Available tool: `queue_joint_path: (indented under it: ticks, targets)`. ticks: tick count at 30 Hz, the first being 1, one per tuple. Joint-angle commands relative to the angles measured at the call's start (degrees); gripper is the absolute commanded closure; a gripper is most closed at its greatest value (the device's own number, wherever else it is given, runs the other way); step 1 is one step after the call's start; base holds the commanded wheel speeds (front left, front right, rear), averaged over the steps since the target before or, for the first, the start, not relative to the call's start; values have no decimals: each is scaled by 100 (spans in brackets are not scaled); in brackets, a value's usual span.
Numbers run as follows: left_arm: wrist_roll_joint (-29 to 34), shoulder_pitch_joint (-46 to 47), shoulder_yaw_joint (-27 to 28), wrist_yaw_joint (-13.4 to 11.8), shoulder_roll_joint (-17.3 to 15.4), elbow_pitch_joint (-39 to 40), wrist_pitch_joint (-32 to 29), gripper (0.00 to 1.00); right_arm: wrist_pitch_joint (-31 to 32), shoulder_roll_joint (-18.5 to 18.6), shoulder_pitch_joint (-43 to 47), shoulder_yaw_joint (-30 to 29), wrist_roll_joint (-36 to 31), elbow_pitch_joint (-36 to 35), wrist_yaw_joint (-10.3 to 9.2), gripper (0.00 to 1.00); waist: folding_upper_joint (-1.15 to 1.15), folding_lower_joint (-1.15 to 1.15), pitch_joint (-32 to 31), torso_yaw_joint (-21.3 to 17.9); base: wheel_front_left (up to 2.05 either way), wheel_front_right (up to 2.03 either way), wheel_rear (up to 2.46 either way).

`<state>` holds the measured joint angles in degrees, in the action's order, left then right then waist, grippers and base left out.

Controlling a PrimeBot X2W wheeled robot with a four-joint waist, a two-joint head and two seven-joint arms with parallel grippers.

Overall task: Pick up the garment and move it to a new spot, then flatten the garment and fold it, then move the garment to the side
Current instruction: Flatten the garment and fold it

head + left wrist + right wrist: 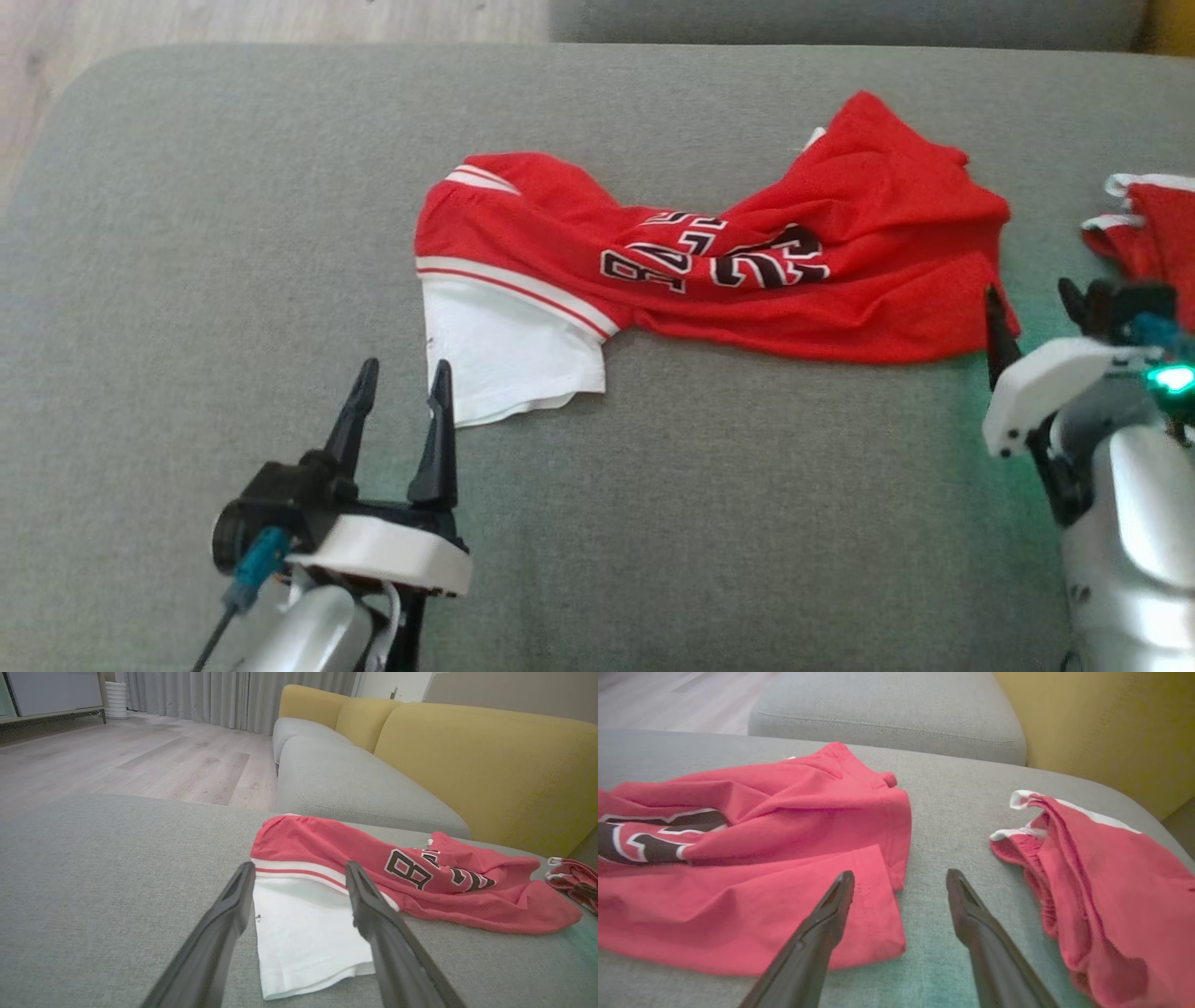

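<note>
A red jersey [747,261] with black lettering and a white sleeve lies crumpled across the grey cushion [233,233]. Its white sleeve [303,933] spreads between and beyond the fingers in the left wrist view. My left gripper [401,392] stands open just short of that sleeve, with nothing held. My right gripper [1032,308] is open at the jersey's right end. In the right wrist view the jersey's red hem [859,914] lies under the left finger of the right gripper [900,886], and bare cushion shows between the fingers.
A second red garment [1153,229] with white trim lies at the right edge of the cushion, also seen as red fabric [1101,882] beside my right fingers. A yellow sofa back [467,765] rises behind. Wooden floor [140,751] lies beyond the cushion's left edge.
</note>
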<state>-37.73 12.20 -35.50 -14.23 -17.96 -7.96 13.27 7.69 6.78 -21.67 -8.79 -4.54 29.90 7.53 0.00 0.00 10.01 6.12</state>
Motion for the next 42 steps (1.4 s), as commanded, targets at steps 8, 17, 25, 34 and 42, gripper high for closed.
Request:
queue_joint_path:
  ticks: [8, 17, 25, 34, 42]
  targets:
    - [61, -3, 120, -197, -59, 415, 71, 0, 387, 325, -724, 358, 327, 922, -4, 0, 0, 0, 125, 197, 0, 0, 0]
    - [49, -44, 142, -268, -96, 488, 74, 0, 302, 440, -835, 1007, 1004, 1227, -4, 77, 0, 0, 97, 137, 0, 0, 0]
    - [37, -53, 147, -304, -138, 517, 53, 0, -146, 535, -771, 1334, 1242, 954, -4, 100, 0, 0, 72, 17, 0, 0, 0]
    - [-1, -142, 148, -348, -160, 536, 54, 0, -584, 517, 296, 1057, 1099, 81, -4, 100, 0, 0, -63, -97, 0, 0, 0]
    - [-32, -211, 153, -371, -192, 571, 57, 0, -854, 246, 1220, 495, 701, -614, -4, 88, 0, 0, -145, -236, 0, 0, 0]
